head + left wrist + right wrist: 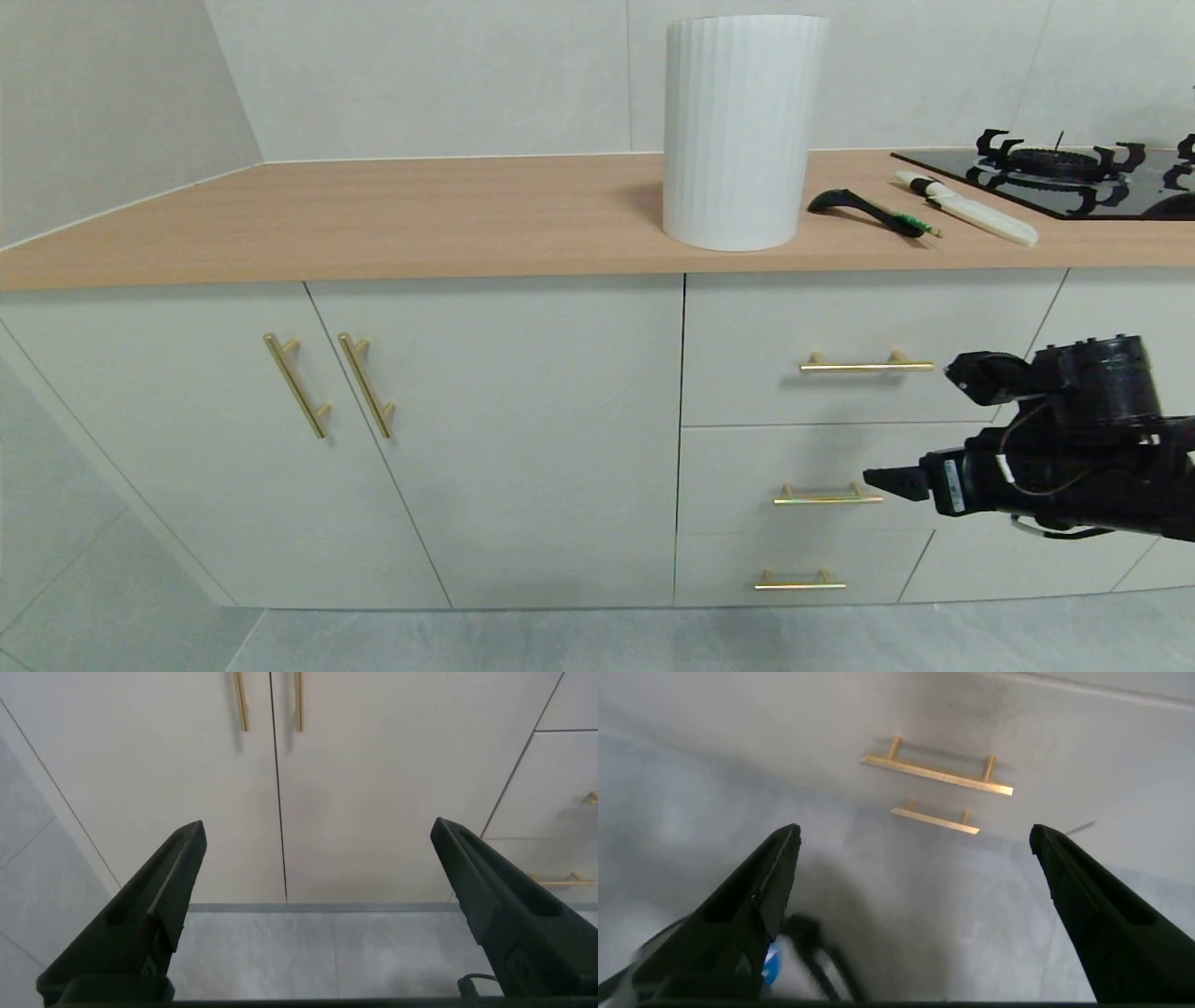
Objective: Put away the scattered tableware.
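R gripper (915,845) wide open, empty | L gripper (318,835) same | ladle (864,211) on counter (420,215)

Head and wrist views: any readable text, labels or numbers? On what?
Nothing legible in any view.
On the right claw, a white label: print too small to read.
By the same claw, a blue-and-white sticker: blurred, unreadable.
On the white canister, black spoon, white utensil and drawer fronts: no marks visible.
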Robot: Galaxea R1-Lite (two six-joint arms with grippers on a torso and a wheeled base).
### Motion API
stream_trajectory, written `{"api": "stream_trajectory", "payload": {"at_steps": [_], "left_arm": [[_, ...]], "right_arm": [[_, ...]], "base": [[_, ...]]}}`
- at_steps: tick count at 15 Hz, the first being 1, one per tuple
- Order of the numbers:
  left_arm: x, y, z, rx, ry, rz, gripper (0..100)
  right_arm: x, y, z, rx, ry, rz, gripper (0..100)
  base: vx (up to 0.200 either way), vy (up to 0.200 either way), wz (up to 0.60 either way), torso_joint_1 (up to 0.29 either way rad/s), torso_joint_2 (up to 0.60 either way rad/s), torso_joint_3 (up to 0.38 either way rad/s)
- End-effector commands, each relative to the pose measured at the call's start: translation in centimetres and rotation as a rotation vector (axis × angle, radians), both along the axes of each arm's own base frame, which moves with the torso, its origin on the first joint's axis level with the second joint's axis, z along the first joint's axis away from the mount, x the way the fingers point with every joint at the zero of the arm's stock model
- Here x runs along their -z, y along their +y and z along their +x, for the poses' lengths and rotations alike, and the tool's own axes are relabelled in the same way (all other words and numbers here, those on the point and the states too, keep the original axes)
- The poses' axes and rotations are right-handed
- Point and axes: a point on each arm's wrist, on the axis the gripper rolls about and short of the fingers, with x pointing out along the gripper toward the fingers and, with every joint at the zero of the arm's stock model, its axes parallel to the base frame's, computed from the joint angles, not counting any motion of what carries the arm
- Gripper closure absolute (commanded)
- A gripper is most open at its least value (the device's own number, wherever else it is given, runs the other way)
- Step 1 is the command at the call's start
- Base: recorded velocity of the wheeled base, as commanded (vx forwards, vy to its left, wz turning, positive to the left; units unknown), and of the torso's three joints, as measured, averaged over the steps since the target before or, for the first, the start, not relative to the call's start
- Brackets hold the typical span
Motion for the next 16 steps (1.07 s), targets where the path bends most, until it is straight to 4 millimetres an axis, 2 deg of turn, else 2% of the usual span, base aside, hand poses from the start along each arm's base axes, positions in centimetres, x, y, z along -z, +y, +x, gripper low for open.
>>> {"api": "stream_trajectory", "payload": {"at_steps": [1, 3, 11, 16], "left_arm": [[0.0, 0.0, 0.0, 0.000, 0.000, 0.000, 0], [0.0, 0.0, 0.0, 0.000, 0.000, 0.000, 0], [0.0, 0.0, 0.0, 0.000, 0.000, 0.000, 0], [0.0, 0.0, 0.0, 0.000, 0.000, 0.000, 0]], "right_arm": [[5.7, 2.1, 2.8, 0.021, 0.068, -0.074, 0], [7.9, 2.7, 3.8, 0.061, 0.056, -0.105, 0], [12.7, 2.3, 7.3, 0.233, -0.039, -0.116, 0], [13.2, 1.9, 8.3, 0.265, -0.054, -0.097, 0]], "base": [[0.000, 0.000, 0.00, 0.000, 0.00, 0.000], [0.000, 0.000, 0.00, 0.000, 0.00, 0.000], [0.000, 0.000, 0.00, 0.000, 0.00, 0.000], [0.000, 0.000, 0.00, 0.000, 0.00, 0.000]]}}
